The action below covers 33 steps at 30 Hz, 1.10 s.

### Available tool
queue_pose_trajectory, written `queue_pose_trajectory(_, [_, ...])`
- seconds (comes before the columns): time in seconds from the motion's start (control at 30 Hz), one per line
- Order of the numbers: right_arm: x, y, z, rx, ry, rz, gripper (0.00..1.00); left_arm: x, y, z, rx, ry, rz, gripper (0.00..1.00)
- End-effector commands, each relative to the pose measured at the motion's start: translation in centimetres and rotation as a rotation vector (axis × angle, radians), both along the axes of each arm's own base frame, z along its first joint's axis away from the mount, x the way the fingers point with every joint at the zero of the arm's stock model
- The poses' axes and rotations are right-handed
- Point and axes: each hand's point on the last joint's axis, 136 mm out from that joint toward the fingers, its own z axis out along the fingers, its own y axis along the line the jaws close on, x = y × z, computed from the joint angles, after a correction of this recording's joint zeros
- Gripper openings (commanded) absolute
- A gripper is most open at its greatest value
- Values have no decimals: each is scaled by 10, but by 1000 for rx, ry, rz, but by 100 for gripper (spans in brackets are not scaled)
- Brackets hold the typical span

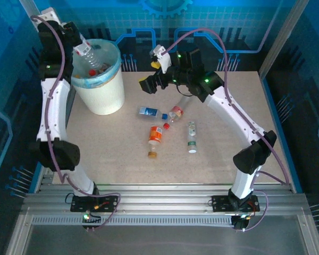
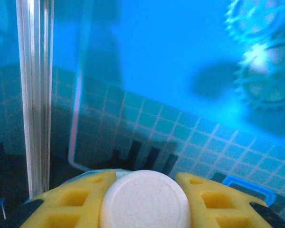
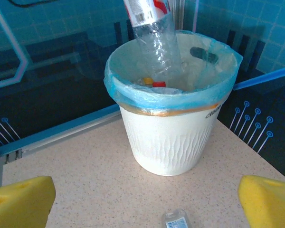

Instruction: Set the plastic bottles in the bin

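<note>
Top external: 4 btls (image 1: 154, 134) on table (image 1: 228, 133), 1 bin (image 1: 103, 95).

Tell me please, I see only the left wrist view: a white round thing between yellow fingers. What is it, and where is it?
Observer: The left gripper is shut on a clear plastic bottle, which hangs almost upright with its lower end in the mouth of the bin.
Operator: Is anything in the bin already?
Observer: Yes, a red cap and a yellow cap show inside.
Operator: What remains on the table?
Observer: Four lie there: blue-label bottle, red-label bottle, orange bottle, green-label bottle.
</note>
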Motion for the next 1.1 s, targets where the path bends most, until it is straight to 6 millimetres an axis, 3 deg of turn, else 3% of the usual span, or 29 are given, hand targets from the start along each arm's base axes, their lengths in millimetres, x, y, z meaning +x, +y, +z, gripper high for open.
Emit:
queue_pose_trajectory(0.0, [-6, 6, -3, -37, -9, 37, 100, 19, -6, 4, -27, -61, -76, 0])
queue_pose_trajectory(0.33, [-13, 26, -15, 8, 46, 158, 100, 70, -6, -18, 43, -134, -105, 0])
queue_pose_trajectory(0.43, [-8, 29, -20, 8, 55, 156, 100, 85, -9, -33, 62, -115, -118, 0])
queue_pose_trajectory(0.53, [-6, 32, -23, 6, 59, 161, 100, 100, -14, -62, 59, -62, -145, 0])
queue_pose_trajectory(0.7, [-3, 31, -29, -4, 67, 158, 100, 108, -20, -103, 38, 20, -172, 0])
queue_pose_trajectory(0.87, [-4, 32, -35, -12, 77, 159, 100, 111, -21, -132, 27, 83, -181, 0])
queue_pose_trajectory(1.07, [-3, 33, -40, -16, 91, 165, 100, 114, -45, -161, 74, 164, -276, 0])
